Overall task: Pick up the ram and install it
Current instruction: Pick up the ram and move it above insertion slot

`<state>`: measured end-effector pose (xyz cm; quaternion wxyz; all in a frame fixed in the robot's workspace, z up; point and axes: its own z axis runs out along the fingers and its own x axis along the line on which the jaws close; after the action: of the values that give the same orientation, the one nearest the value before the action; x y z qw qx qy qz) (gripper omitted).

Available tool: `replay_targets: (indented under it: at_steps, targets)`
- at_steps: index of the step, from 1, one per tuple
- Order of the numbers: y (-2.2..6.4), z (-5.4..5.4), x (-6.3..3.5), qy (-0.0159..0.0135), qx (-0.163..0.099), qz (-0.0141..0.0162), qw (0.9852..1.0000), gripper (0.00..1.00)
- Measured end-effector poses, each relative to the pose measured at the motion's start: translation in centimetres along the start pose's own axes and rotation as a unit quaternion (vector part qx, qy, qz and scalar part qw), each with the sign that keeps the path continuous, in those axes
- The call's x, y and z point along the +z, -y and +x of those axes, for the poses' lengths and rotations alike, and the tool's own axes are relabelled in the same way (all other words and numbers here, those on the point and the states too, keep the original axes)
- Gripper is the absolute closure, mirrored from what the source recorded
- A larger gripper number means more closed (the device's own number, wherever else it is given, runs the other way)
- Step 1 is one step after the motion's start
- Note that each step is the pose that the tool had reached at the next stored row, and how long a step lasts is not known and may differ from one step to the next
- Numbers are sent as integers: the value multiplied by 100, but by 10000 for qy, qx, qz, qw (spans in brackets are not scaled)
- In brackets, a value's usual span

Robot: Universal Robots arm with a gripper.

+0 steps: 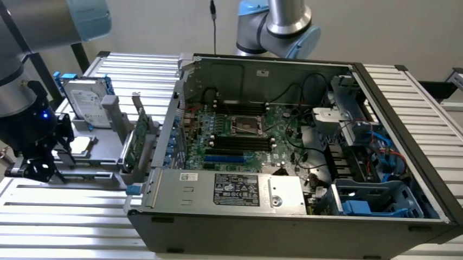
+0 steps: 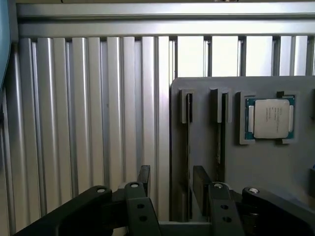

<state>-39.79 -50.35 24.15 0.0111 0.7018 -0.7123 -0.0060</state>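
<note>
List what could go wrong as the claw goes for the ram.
The open claw straddles the gray holder at its edge and could strike that edge going down.
Two narrow slots lie close together, so the inner finger could snag the neighbouring one.
The CPU sits exposed beside them.

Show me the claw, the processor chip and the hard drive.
claw [image 2: 172, 183]: wrist view, midway between its open fingertips.
chip [image 2: 269, 118]: wrist view, middle of its silver lid.
hard drive [image 1: 88, 102]: exterior view, middle of its labelled face.
</note>
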Motion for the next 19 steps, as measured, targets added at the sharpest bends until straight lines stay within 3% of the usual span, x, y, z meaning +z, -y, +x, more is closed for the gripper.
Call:
replay_targets:
  at_steps: [5, 9, 13, 19]
  targets:
    - [3, 0, 74, 8, -17, 41, 10000, 52]
    - [2, -2, 126, 60, -40, 68, 10000, 52]
    - [3, -7, 167, 106, -77, 70, 9999, 52]
    - [3, -37, 200, 119, -131, 69, 9998, 52]
